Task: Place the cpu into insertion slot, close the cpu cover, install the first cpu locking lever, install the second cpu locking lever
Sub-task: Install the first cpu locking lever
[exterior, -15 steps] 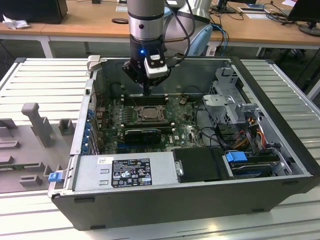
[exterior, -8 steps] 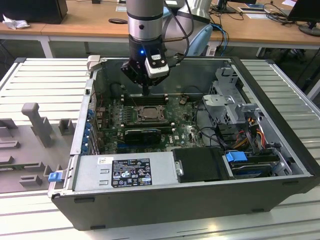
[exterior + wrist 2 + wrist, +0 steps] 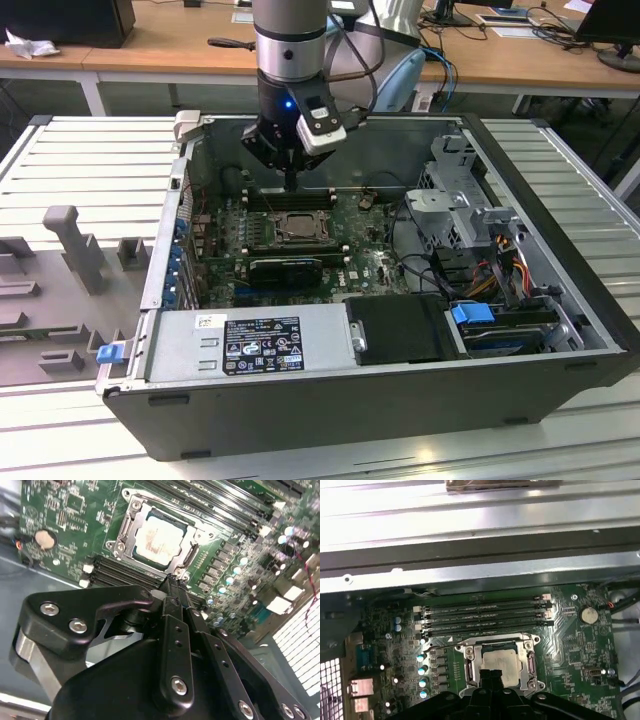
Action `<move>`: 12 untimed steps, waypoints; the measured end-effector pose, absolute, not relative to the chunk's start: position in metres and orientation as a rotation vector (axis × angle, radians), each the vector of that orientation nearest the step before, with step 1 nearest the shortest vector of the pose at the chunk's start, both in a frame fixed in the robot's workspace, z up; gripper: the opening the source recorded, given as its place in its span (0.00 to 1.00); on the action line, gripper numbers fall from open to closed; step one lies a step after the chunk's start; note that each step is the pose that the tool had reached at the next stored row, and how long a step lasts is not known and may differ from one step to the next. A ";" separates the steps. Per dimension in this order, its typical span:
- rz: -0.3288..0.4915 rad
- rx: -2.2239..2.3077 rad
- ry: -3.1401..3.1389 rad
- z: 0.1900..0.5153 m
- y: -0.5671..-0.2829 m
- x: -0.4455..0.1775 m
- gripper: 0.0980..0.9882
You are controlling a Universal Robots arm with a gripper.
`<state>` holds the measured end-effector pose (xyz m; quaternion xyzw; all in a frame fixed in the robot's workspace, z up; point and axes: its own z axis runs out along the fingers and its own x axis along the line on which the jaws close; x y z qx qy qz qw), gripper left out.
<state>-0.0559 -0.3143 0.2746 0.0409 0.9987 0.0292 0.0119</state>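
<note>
The cpu [image 3: 160, 539] lies flat in the insertion slot [image 3: 298, 228] on the green motherboard, its pale metal top showing through the window of the cpu cover [image 3: 131, 524]. The cover lies down flat around the chip in both wrist views. My gripper [image 3: 291, 185] hangs just above the socket's edge on the memory-slot side. Its black fingertips [image 3: 172, 581] are pressed together with nothing between them. In the first wrist view the gripper [image 3: 491, 675] overlaps the near rim of the cpu cover [image 3: 469, 666] beside the cpu [image 3: 501, 661]. Whether the levers are latched I cannot tell.
Long black memory slots [image 3: 485, 617] run beside the socket. A coin battery [image 3: 589, 614] sits on the board. In the exterior view a black card [image 3: 285, 268], the power supply [image 3: 250, 342], a drive cage [image 3: 465, 215] with cables and the case walls [image 3: 165, 250] hem in the board.
</note>
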 end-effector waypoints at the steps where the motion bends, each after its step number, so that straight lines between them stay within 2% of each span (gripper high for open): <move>1: 0.091 0.124 3.114 0.275 -0.314 -0.056 0.01; 12: 0.091 0.121 3.114 0.275 -0.314 -0.058 0.01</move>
